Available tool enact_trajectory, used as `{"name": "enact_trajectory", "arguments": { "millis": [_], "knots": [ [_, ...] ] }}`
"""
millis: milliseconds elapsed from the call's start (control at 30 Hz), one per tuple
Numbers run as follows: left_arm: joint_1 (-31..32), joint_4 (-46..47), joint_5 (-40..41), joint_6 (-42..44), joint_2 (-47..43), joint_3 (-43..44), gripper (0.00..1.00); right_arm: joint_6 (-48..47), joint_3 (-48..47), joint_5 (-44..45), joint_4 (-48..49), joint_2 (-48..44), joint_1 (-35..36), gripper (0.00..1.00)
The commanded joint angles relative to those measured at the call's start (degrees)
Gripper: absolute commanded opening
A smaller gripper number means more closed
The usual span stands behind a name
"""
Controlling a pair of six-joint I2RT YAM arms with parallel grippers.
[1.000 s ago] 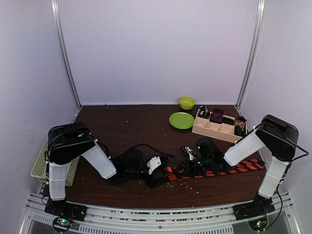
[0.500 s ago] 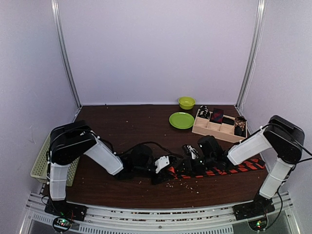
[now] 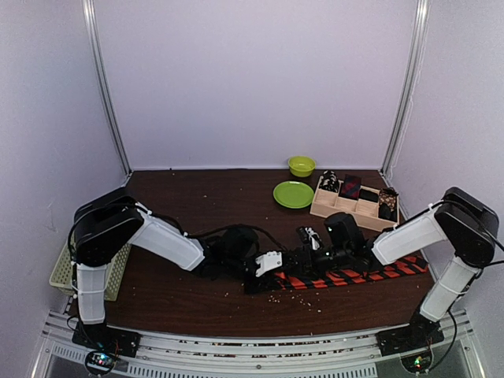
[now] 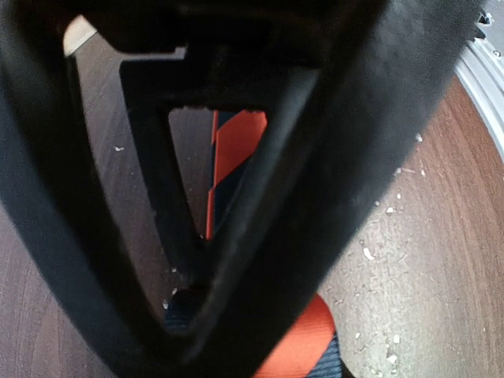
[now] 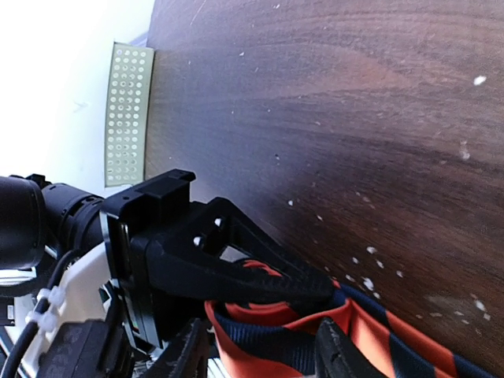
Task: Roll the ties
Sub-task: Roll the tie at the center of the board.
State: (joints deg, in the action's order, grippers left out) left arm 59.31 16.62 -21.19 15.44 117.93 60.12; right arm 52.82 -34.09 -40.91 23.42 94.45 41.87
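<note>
A: Locate the striped tie (image 3: 354, 276).
B: Stretched flat along the near right of the worktop (image 3: 205, 205), reaching from the right arm's side toward centre. Left end doubled into a small fold between the two hands.
A: Confirm state of left hand (image 3: 276, 272).
B: Pinching the folded end. Refer to right wrist view: black finger (image 5: 236, 264) laid across the top of the fold, with orange cloth above and below.
A: Confirm state of right hand (image 3: 298, 260).
B: Spread. Fingers (image 5: 187, 350) set apart on either side of the fold. Contact with the cloth not determinable.
A: List other items.
B: Rolled ties (image 3: 350, 187) seated in compartments of the wooden tray (image 3: 346, 213), far right. Green plate (image 3: 293, 194) just left of the tray. Green bowl (image 3: 301, 165) behind the plate. Mesh basket (image 3: 61, 268) at the worktop's left edge.
</note>
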Motion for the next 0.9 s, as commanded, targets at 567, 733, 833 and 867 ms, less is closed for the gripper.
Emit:
{"name": "enact_trajectory", "arguments": {
  "millis": [567,733,833,867],
  "knots": [
    [-0.68,12.11,1.82,-9.34,-1.39,-9.47,0.75,-11.64,2.76,8.53,-10.28,5.5,-0.84,0.0],
    [-0.6,26.26,1.42,-15.72,1.63,-12.32,0.76,-14.34,2.64,12.62,-13.14,5.38,-0.56,0.0],
    [-0.2,31.29,1.07,-18.21,4.26,-12.06,0.76,-15.08,2.35,14.36,-14.3,5.67,0.06,0.0],
    [0.02,33.17,1.15,-18.89,4.96,-12.0,0.75,-15.17,2.24,14.91,-14.44,5.74,0.39,0.0]
  ]
}}
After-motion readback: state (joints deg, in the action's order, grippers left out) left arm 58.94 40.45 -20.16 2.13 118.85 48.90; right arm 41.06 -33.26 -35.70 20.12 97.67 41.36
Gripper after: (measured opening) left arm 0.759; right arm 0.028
